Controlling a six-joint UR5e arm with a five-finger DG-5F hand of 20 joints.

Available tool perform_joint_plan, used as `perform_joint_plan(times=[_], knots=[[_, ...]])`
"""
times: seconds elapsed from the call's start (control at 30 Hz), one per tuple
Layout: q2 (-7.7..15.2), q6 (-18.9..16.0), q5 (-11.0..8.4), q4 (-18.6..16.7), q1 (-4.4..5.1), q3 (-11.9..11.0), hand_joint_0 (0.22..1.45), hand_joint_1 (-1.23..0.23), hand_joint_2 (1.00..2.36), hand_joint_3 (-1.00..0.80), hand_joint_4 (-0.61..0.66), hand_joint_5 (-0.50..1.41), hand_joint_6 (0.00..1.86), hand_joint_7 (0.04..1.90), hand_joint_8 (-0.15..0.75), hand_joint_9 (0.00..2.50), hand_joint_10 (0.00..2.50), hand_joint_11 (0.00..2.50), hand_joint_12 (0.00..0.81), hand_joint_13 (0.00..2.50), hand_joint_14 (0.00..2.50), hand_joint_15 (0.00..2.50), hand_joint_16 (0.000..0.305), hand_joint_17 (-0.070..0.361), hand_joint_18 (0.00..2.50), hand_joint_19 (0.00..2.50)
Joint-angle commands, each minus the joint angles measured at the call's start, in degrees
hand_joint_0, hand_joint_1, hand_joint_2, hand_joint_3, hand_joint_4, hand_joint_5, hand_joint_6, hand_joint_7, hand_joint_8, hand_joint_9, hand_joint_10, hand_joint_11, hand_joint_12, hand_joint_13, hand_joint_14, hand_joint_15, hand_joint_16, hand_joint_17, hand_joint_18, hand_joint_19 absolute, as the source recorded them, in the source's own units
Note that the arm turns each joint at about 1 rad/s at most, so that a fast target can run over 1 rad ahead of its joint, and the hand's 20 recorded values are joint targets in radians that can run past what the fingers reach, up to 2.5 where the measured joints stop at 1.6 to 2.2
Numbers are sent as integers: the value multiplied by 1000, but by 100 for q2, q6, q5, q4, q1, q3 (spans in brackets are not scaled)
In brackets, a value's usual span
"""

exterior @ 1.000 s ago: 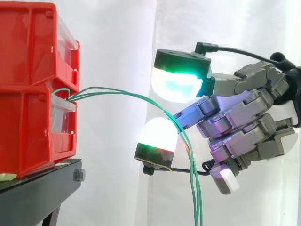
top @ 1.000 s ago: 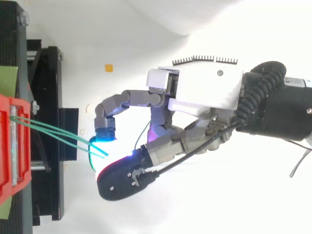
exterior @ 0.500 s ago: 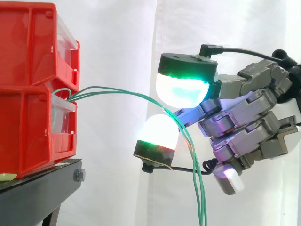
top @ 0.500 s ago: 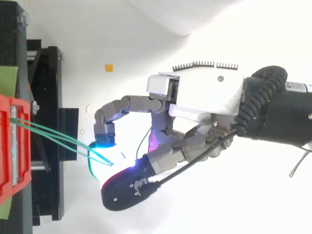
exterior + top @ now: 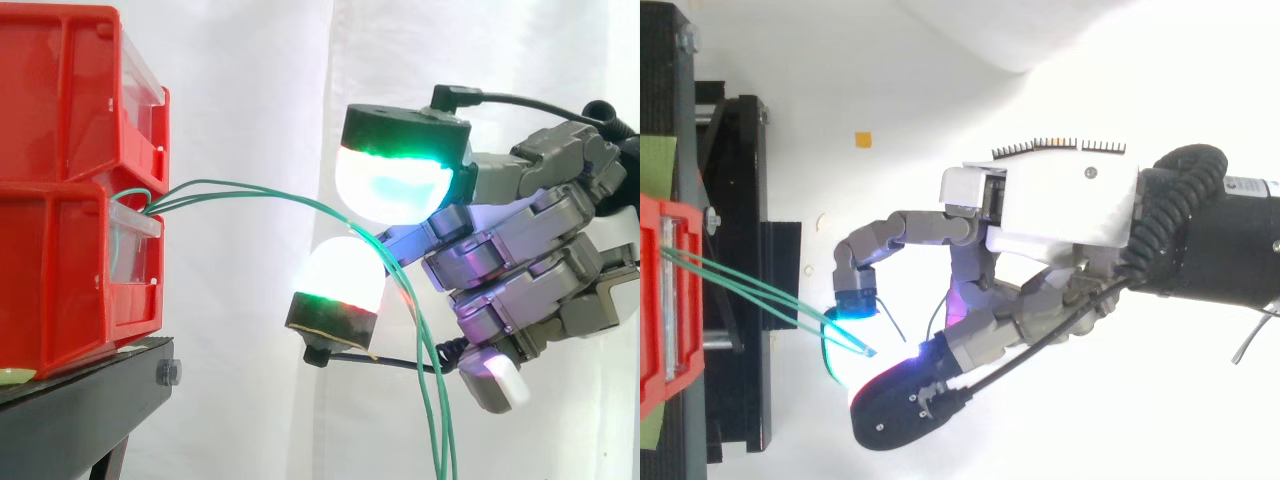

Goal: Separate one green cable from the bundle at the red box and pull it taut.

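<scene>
- Several green cables (image 5: pixel 250 188) arc slack from the lower red bin (image 5: pixel 70 270) on the left, then hang down.
- Robot hand (image 5: pixel 520 270), right of the bin, is curled, pinching the cables between two glowing pads (image 5: pixel 392 190).

Your hand (image 5: pixel 1055 220): flat white cover (image 5: pixel 1080 178) on back, one small screw near cover's middle, row of short black comb-like teeth along one cover edge. Behind hand you see thick black round wrist section (image 5: pixel 1225 245) with small pale marking. Fingers (image 5: pixel 520 260): boxy grey metallic links, violet sheen on inner faces. Fingertips (image 5: pixel 390 185) are thick domed pads. Uppermost glows white-cyan with green rim under round black cap. Next glows white with green and red band above black base. Lowest is smaller, white-violet.
</scene>
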State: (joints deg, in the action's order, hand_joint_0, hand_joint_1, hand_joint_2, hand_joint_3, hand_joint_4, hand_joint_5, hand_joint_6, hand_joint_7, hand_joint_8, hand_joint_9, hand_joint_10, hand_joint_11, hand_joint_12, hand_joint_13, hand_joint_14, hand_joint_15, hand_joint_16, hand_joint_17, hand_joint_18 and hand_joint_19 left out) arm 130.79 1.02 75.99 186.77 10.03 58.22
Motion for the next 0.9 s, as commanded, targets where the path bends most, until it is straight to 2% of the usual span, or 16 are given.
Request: perform_joint_plan(times=[0.0, 0.07, 0.23, 0.33, 0.4, 0.57, 0.73, 0.87], knots=[[-1, -6, 3, 0, 7, -4, 558, -592, 1000, -500, 124, 133, 504, 1288, 151, 2269, 1720, 1548, 257, 1355, 2500, 971, 54, 122, 1142, 466], [-1, -6, 3, 0, 7, -4, 486, -475, 1000, -500, 132, 134, 504, 1315, 176, 2317, 1583, 1624, 283, 1397, 2500, 963, 64, 144, 1186, 319], [-1, -6, 3, 0, -1, -4, 439, -357, 1000, -500, 158, 135, 504, 1322, 191, 2362, 1432, 1698, 297, 1434, 2500, 922, 72, 162, 1210, 193], [-1, -6, 3, 0, 7, -4, 437, -345, 1000, -500, 165, 135, 504, 1324, 190, 2364, 1417, 1699, 296, 1436, 2500, 920, 73, 163, 1203, 183], [-1, -6, 3, 0, 7, -4, 472, -330, 1000, -500, 152, 134, 503, 1317, 181, 2334, 1493, 1653, 285, 1404, 2500, 934, 67, 150, 1151, 234], [7, -6, 3, 0, 7, -4, 614, -398, 1000, -500, 100, 134, 502, 1321, 136, 2288, 1636, 1575, 249, 1343, 2500, 955, 52, 117, 1062, 445], [-1, -6, 12, 0, 7, -4, 719, -573, 1004, -458, 90, 137, 503, 1302, 121, 2321, 1568, 1608, 237, 1367, 2500, 953, 52, 116, 1077, 445], [-1, -32, 3, -9, 7, -4, 741, -634, 1012, -378, 98, 138, 503, 1310, 122, 2335, 1538, 1608, 239, 1375, 2500, 945, 53, 119, 1056, 409]])
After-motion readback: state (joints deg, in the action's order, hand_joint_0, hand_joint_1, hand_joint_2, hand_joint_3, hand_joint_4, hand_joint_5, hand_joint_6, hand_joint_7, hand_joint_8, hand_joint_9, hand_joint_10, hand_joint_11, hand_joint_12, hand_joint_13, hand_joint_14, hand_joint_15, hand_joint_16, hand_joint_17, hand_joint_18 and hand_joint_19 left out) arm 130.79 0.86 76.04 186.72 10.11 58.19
